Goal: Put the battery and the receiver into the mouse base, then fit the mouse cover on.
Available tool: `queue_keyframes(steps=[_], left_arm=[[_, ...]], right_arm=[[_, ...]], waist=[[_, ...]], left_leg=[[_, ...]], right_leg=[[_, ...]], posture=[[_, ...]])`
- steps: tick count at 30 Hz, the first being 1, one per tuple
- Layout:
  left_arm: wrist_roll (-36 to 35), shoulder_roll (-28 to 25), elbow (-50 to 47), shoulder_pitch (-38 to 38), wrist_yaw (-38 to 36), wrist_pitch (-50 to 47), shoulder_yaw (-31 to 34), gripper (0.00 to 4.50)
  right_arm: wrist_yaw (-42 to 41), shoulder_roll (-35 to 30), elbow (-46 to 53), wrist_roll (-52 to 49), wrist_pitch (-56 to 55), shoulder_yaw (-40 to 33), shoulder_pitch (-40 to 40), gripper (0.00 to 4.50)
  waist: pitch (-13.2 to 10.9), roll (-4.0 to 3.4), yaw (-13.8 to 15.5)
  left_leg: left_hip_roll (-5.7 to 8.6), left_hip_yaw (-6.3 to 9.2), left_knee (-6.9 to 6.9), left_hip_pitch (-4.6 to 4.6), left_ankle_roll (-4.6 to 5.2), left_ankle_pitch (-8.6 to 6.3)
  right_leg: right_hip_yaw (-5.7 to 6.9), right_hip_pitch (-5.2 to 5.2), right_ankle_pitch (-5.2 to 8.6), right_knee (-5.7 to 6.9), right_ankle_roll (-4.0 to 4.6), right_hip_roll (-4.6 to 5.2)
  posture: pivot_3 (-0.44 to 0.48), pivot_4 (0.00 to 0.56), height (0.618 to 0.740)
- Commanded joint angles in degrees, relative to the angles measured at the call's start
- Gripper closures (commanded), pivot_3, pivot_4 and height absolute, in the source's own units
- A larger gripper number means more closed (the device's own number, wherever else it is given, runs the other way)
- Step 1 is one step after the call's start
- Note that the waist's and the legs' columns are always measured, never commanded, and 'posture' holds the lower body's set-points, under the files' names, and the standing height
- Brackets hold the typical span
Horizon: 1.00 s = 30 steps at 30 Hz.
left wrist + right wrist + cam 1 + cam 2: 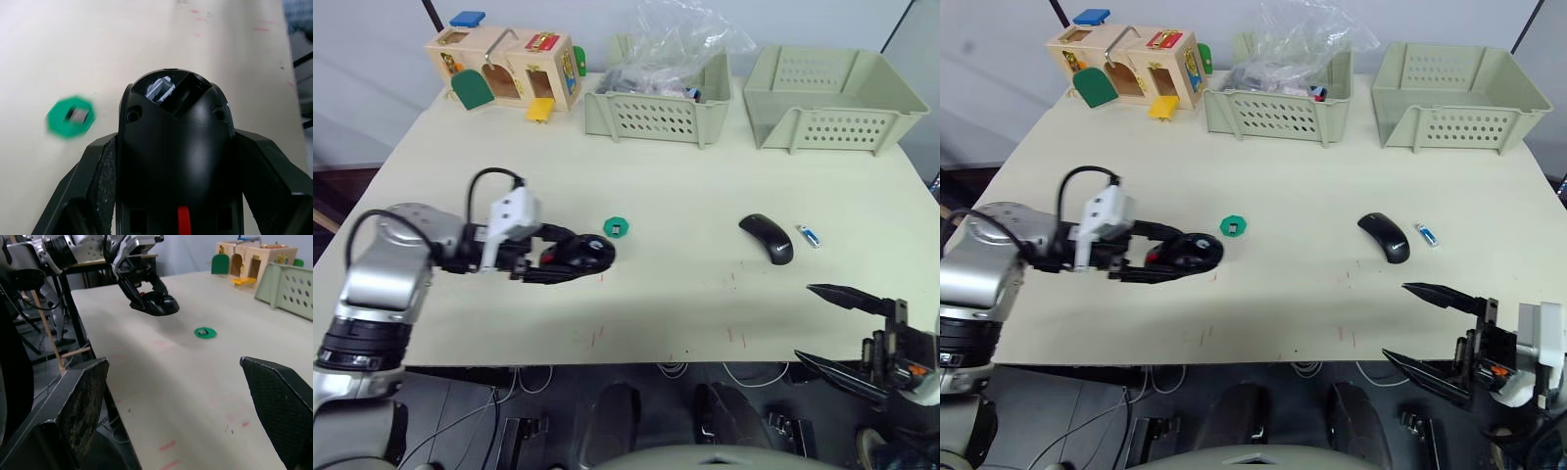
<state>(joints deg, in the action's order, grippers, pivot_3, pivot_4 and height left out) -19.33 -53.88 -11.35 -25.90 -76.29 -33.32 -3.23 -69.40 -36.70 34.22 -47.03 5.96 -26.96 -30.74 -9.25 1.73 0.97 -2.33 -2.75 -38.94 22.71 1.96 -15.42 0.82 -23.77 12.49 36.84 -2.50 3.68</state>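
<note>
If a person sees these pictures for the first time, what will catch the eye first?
Most striking is the left gripper, shut on the mouse base, at the left of the table. Just beyond it lies a green disc with the tiny dark receiver on it. To the right lie the mouse cover and the battery, while the right gripper stands wide open at the near edge.

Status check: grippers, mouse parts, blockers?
Left gripper shut on black oval mouse base. Right gripper open, off table edge. Glossy black mouse cover, blue-and-silver battery untouched. No blockers.
</note>
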Motion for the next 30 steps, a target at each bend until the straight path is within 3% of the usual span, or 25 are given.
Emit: queue_keyframes(steps=[1,9,16,25,30], left_arm=[[-0.1,1.1,-6.2,-3.2,4.1,-6.6,-3.2,1.60],[4.0,8.7,-9.4,-9.8,12.5,-13.9,-14.8,1.60],[9.7,14.2,-4.9,-11.7,15.1,-9.9,-23.6,1.60],[14.2,20.3,-1.1,-13.4,15.5,-6.1,-29.7,1.60],[15.7,20.7,-1.3,-13.6,15.4,-8.4,-31.4,1.60]], right_arm=[[-1.9,0.3,-0.4,0.4,-2.2,-3.1,-2.0,0.00],[-3.9,0.8,-3.5,1.4,-4.0,-6.6,-5.4,0.00],[-6.5,-1.3,-7.7,1.9,-3.6,-8.0,-3.9,0.00],[-7.8,-2.9,-9.5,1.9,-2.7,-8.6,-2.9,0.00],[-2.7,-3.7,-7.3,0.3,1.7,-8.5,-1.1,0.00]], waist=[[0.0,0.00,-0.1],[0.0,-0.06,0.0],[0.0,-0.09,-0.2],[0.0,-0.13,0.1],[0.0,-0.15,-0.1]], left_leg=[[0.00,0.00,0.00,0.00,0.00,0.00],[0.02,0.01,-0.04,-0.03,0.00,0.00],[0.02,0.02,-0.07,-0.06,0.01,0.00],[0.05,0.03,-0.17,0.02,0.02,-0.01],[0.05,0.08,-0.16,0.01,0.02,-0.01]], right_leg=[[0.00,0.00,0.02,0.01,-0.04,-0.01],[-0.04,0.03,0.09,-0.01,-0.09,-0.04],[-0.07,0.04,0.06,0.00,0.03,-0.09],[-0.04,0.06,0.06,-0.02,0.04,-0.07],[-0.06,0.05,0.04,-0.01,0.07,-0.07]], posture=[[0.000,0.150,0.740],[0.000,0.150,0.740],[0.000,0.150,0.740],[0.000,0.150,0.740],[0.000,0.150,0.740]])
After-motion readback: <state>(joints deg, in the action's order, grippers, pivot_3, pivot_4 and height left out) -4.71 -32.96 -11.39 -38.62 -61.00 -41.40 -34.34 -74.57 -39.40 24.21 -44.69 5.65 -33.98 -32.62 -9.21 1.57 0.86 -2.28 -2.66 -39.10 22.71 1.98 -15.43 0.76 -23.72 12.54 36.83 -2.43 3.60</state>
